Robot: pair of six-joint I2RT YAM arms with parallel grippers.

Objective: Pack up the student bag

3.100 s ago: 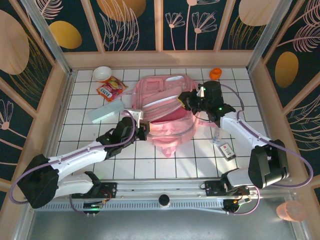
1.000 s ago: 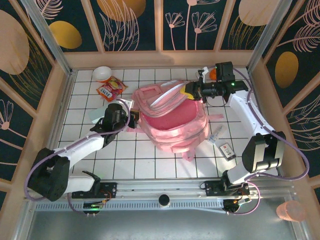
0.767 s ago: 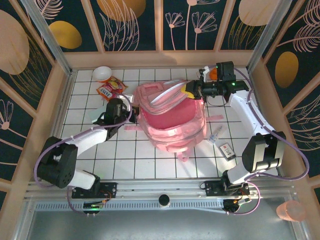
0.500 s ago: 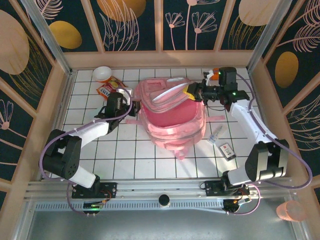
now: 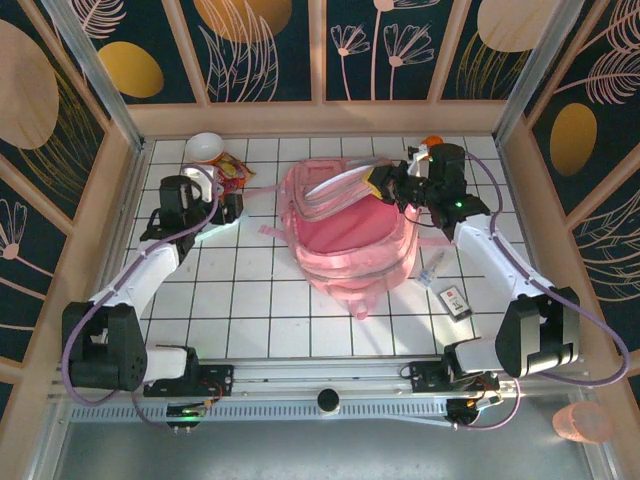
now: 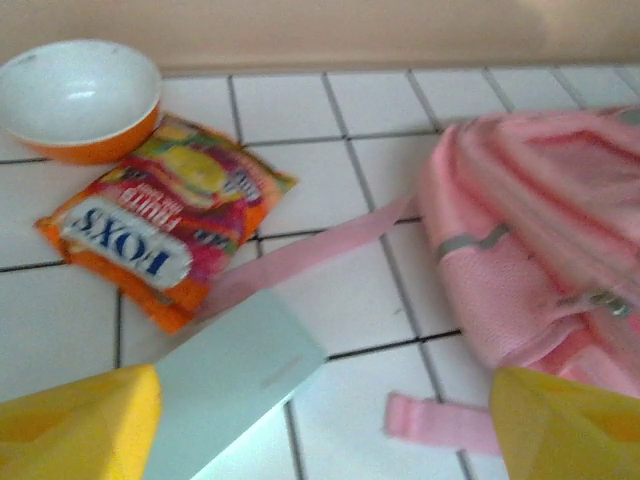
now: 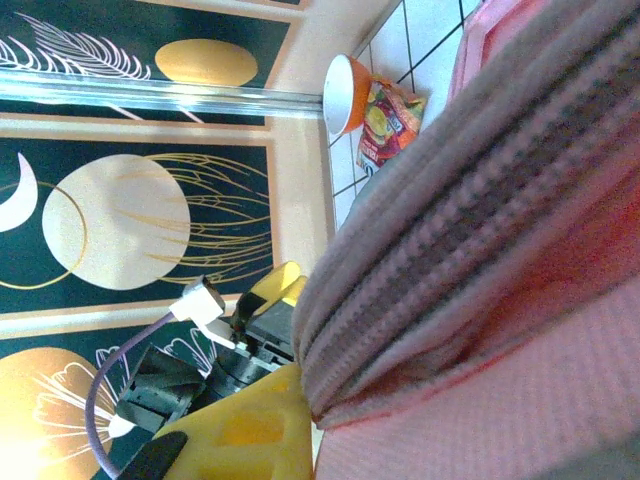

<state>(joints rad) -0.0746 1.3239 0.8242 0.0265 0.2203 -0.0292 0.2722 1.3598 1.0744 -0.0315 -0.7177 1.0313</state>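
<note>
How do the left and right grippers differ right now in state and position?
The left gripper stands open and holds nothing; the right gripper is shut on the student bag at its rim. The left gripper hangs over the pale green case beside the candy packet, left of the bag; the right gripper sits at the bag's far right corner. Both have yellow fingers.

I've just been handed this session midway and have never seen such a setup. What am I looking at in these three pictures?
Two white robot arms are bolted at the near edge of the table. The big picture looks down from above; the other two come from a camera on each wrist. The pink student bag lies mid-table. The right hand is shut on its upper edge. The left hand is open and empty, by a pale blue case, a snack packet and a bowl.
</note>
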